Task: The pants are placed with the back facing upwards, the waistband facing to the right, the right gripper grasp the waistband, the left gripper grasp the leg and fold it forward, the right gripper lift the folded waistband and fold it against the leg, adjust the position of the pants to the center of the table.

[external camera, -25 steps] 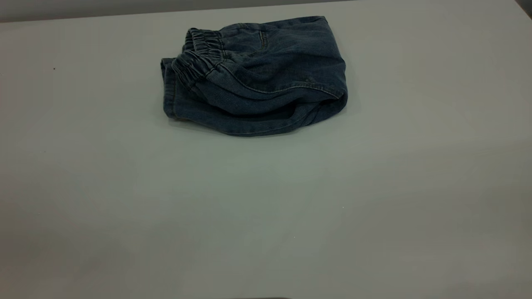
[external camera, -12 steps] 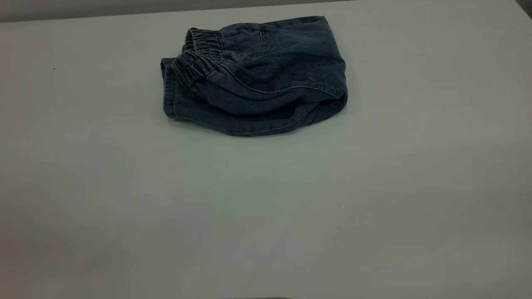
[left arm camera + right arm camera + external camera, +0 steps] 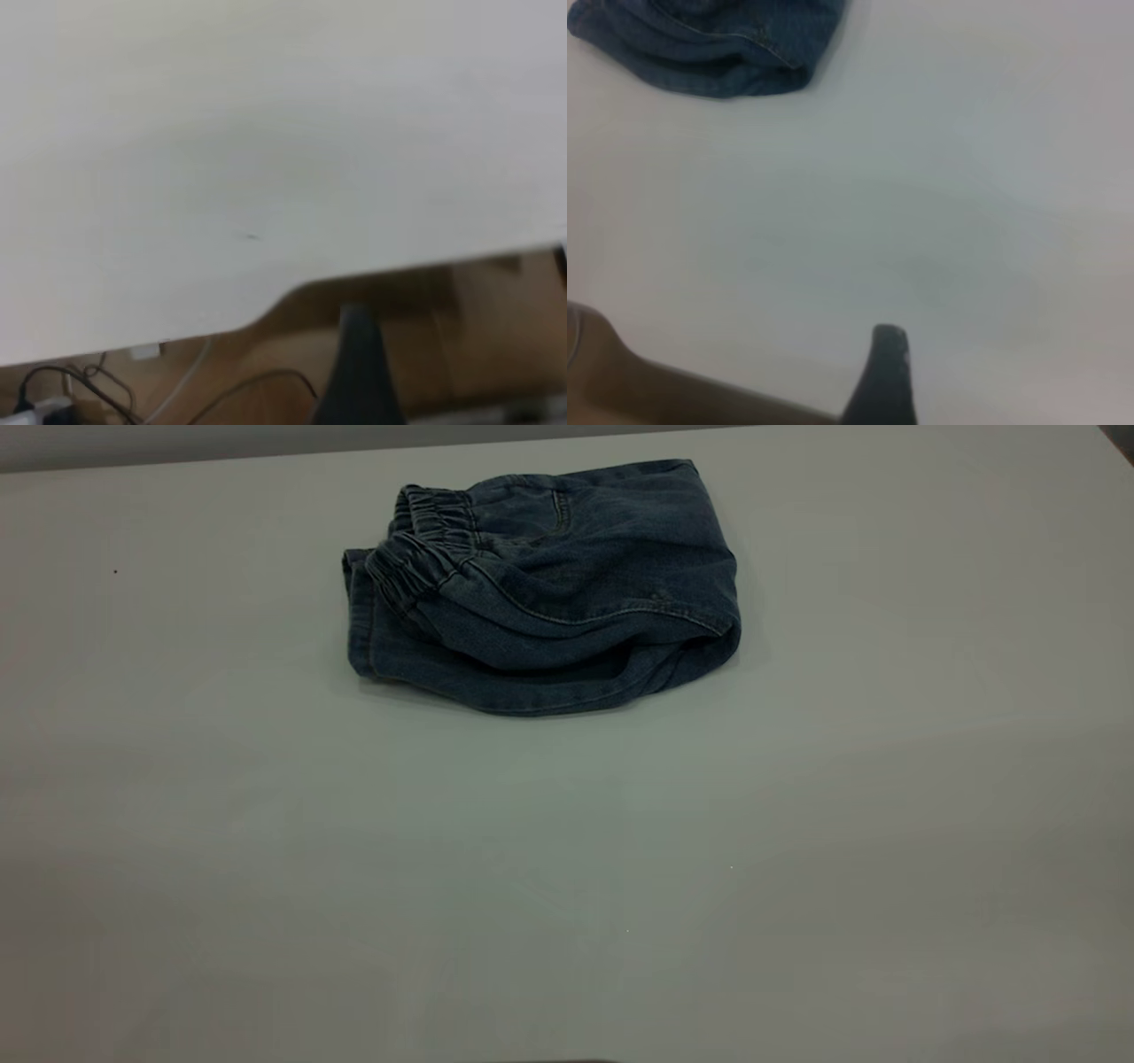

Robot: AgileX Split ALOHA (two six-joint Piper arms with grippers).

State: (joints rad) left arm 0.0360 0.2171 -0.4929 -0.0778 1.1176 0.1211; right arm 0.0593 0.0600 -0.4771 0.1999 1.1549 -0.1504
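Observation:
The pants [image 3: 540,589] lie folded into a compact blue denim bundle on the far middle of the white table [image 3: 567,868]. The gathered waistband [image 3: 425,549] sits on top at the bundle's left end. The printed leg is hidden inside the fold. Neither gripper appears in the exterior view. The right wrist view shows one corner of the pants [image 3: 700,44] far off, and my right gripper [image 3: 886,376] hangs over bare table near its edge. In the left wrist view my left gripper [image 3: 359,372] is beyond the table's edge, over the floor, with no pants in sight.
The table's far edge [image 3: 266,456] runs just behind the pants. Below the table edge [image 3: 292,297] in the left wrist view lie cables [image 3: 62,390] and a brown floor. Bare table spreads in front of the bundle and to both its sides.

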